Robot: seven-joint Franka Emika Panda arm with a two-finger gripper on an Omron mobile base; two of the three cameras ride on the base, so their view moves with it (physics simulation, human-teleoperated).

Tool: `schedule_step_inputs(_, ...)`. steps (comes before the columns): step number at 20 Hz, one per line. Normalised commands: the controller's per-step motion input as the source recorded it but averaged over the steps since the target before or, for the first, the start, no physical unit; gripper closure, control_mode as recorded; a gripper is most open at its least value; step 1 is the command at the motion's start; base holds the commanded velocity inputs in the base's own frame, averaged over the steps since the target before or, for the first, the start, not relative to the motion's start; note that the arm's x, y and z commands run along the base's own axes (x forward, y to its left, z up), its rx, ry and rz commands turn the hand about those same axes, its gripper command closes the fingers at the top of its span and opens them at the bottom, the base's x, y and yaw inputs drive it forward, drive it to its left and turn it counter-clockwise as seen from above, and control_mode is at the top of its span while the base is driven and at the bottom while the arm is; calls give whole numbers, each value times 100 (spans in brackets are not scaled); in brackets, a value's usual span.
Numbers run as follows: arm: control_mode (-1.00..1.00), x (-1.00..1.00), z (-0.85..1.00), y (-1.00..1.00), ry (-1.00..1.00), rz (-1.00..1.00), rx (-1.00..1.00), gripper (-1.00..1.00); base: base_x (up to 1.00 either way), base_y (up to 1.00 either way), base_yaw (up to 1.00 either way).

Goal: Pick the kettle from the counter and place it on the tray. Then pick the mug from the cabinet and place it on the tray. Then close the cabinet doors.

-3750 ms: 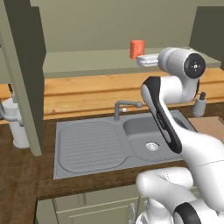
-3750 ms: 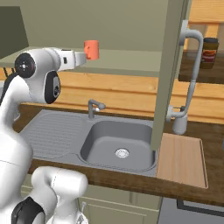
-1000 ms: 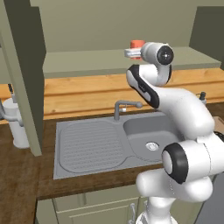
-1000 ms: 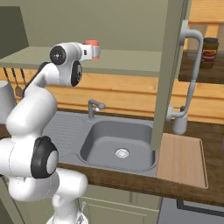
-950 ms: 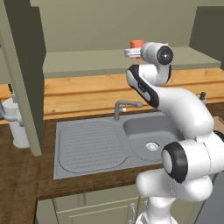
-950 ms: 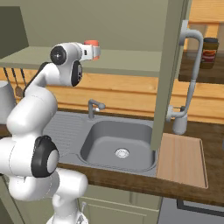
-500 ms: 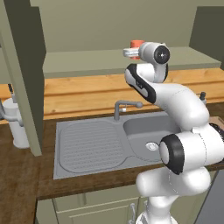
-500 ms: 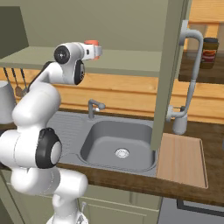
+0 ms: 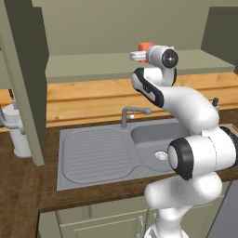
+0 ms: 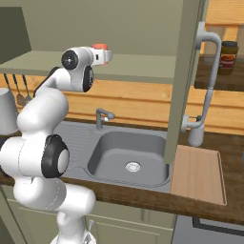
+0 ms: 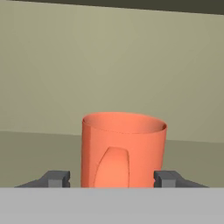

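Note:
The orange-red mug (image 11: 122, 148) stands upright on the pale green shelf (image 9: 93, 67) of the cabinet, handle toward the hand camera. My gripper (image 11: 112, 178) is open around it, one fingertip on each side. The right one sits at the mug's wall and the left one stands a little apart. From the base, the mug (image 9: 145, 45) (image 10: 99, 46) peeks up just behind the gripper (image 9: 135, 56) (image 10: 106, 56). The tan tray (image 10: 198, 174) lies right of the sink. A pale silvery vessel (image 9: 17, 137) stands at the counter's far left; I cannot tell if it is the kettle.
Both cabinet doors (image 9: 28, 69) (image 10: 183, 81) stand open, reaching out over the counter (image 10: 143, 193) on either side of the arm. Below lie the grey sink (image 9: 107, 148) and faucet (image 9: 132, 114). A dark jar (image 10: 228, 56) sits on a shelf at the right.
A few seconds ago the hand hung right of and below the mug; it has since swung up and in to it. Over the last second it has hardly moved.

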Motion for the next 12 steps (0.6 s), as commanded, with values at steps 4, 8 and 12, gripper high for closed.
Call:
schedule_step_inputs(4, -100, 0, 0, 0, 0, 0, 0, 100, 0, 0, 0)
schedule_step_inputs(8, -100, 0, 0, 0, 0, 0, 0, 100, 0, 0, 0)
schedule_step_inputs(12, -100, 0, 0, 0, 0, 0, 0, 100, 0, 0, 0)
